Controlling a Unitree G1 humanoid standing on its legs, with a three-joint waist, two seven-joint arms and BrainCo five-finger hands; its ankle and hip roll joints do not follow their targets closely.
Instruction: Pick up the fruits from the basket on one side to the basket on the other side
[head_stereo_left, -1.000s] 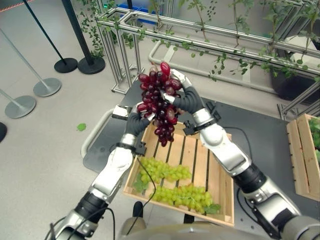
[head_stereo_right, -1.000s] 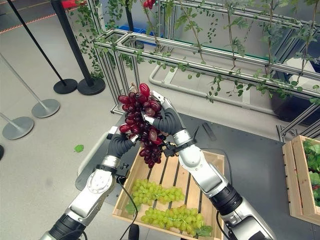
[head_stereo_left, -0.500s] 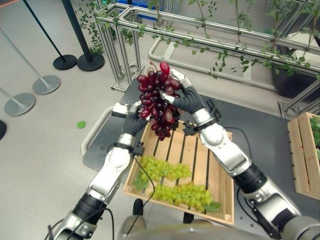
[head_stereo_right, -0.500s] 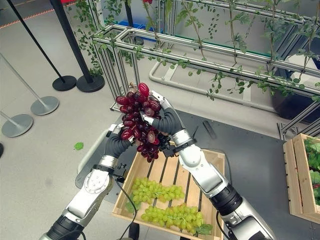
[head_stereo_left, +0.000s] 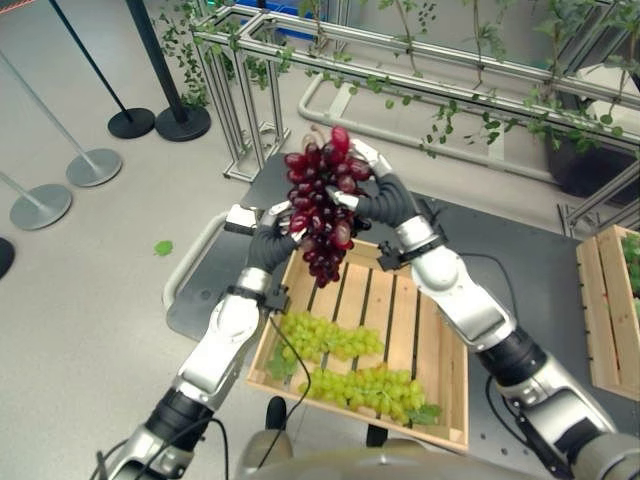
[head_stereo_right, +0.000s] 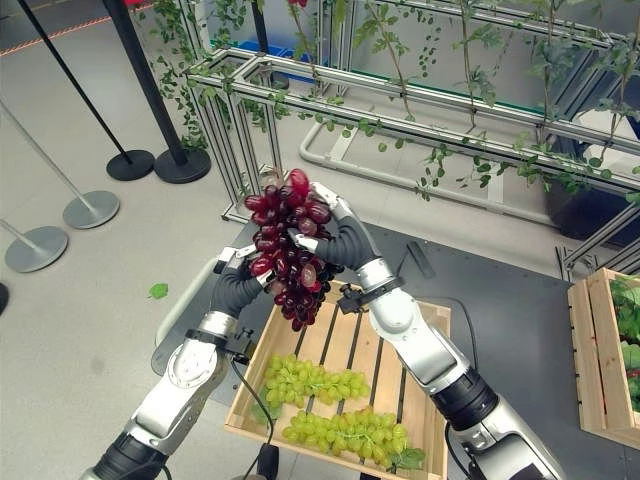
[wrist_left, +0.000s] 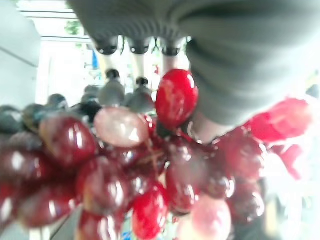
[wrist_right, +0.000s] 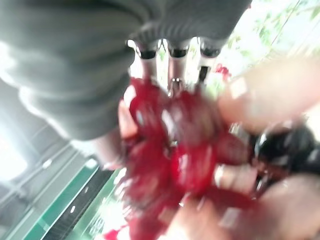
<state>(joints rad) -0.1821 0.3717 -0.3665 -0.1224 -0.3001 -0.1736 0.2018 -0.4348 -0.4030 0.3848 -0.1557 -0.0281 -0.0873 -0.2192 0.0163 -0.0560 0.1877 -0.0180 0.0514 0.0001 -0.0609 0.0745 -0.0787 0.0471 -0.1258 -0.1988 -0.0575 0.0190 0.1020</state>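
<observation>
Red grapes held up above far end of your wooden crate. Right hand grasps bunch near top, left hand clasps lower side. Green grapes lie in crate below.

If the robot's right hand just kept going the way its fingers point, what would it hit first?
The right hand points up and leftward, its fingers curled round the red grape bunch, so the grapes are already in its way. Beyond them probably stands the metal frame with vines, though depth is unclear.
</observation>
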